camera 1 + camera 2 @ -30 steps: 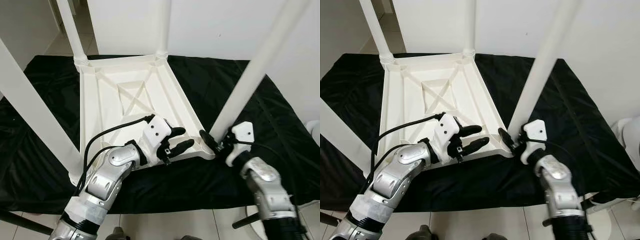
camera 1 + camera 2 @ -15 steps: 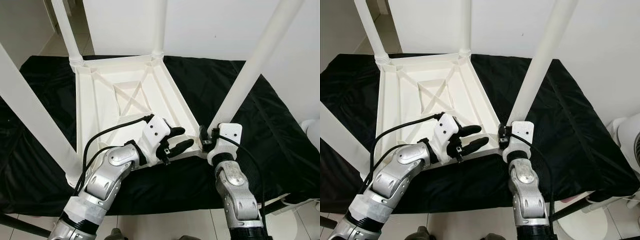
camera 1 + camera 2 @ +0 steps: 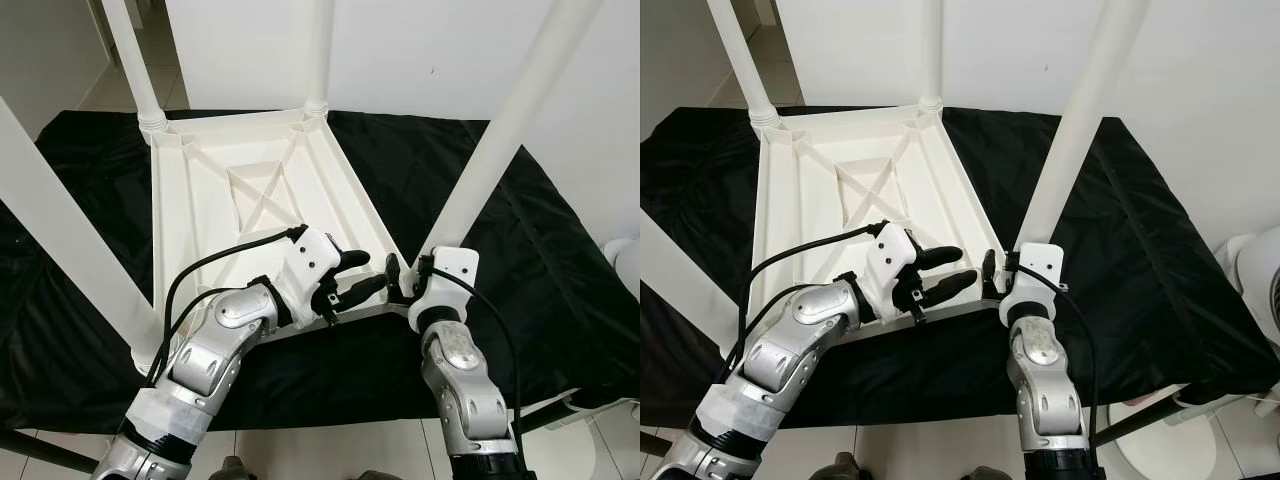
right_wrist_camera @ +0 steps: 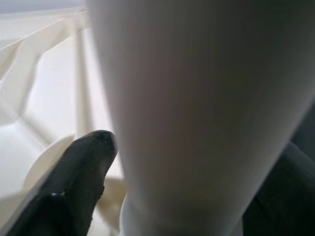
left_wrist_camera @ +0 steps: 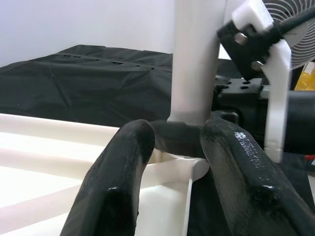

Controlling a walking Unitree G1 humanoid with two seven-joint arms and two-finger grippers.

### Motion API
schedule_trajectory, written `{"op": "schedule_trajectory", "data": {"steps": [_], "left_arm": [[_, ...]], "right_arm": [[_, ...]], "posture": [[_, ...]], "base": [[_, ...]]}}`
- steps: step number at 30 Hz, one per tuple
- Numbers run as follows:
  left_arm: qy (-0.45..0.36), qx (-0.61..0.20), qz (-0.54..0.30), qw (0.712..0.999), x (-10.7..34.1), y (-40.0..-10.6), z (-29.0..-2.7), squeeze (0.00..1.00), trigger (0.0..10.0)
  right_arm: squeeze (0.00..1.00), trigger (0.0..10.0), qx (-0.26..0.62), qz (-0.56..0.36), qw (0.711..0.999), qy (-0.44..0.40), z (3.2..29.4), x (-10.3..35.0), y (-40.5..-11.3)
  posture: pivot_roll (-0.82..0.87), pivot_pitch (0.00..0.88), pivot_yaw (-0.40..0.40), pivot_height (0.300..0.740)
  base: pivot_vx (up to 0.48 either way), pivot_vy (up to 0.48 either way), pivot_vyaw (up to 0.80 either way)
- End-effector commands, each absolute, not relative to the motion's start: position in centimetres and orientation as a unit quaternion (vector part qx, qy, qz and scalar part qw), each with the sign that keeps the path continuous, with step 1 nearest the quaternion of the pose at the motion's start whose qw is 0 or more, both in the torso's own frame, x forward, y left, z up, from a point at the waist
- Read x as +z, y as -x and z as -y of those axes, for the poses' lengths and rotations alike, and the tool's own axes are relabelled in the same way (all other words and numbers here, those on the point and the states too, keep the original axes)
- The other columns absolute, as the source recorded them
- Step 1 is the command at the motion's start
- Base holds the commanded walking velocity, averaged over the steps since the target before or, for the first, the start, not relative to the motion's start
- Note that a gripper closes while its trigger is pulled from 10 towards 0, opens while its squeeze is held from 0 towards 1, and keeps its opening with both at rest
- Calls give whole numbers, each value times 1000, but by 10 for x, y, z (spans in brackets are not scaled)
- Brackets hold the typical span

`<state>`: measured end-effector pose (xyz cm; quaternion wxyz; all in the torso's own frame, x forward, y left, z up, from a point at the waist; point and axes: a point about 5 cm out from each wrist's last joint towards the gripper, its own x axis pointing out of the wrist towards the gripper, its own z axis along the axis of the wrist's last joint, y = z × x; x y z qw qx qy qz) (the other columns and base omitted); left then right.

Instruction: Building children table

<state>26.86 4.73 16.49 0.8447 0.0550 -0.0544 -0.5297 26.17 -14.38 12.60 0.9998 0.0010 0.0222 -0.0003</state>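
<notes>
The white children's table (image 3: 250,190) lies upside down on a black cloth, its legs pointing up. My right gripper (image 3: 412,285) is at the foot of the near right leg (image 3: 500,140), and its fingers (image 4: 74,187) straddle that leg (image 4: 197,123) and press on it. My left gripper (image 3: 372,270) hovers open just above the table's near rim, a short way left of the same corner. In the left wrist view its gripper (image 5: 174,137) points at the leg's foot (image 5: 197,64), where one right finger wraps round.
The black cloth (image 3: 560,260) covers the low platform under the table. Other upright legs stand at the near left (image 3: 60,230), far left (image 3: 135,60) and far middle (image 3: 318,50). A white fan (image 3: 1252,268) stands on the tiled floor at right. A white wall is behind.
My right gripper swung in from the right side of the near right leg and closed round its foot. The left gripper has hardly moved. The camera shifted slightly.
</notes>
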Motion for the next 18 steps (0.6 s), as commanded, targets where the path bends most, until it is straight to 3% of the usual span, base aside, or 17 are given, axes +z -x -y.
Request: {"op": "schedule_trajectory", "data": {"steps": [1, 18], "left_arm": [[-59, -555, 55, 828, 165, -266, -45, 0, 10000], [-63, -562, 56, 823, 165, -266, -43, 0, 10000]], "right_arm": [[0, 10000, 21, -25, 999, -1, 145, 126, -259], [0, 10000, 222, 3, 970, 99, 191, 134, -261]], "posture": [[-1, 0, -20, 740], [-6, 0, -19, 740]], "base": [[0, 0, 0], [0, 0, 0]]}}
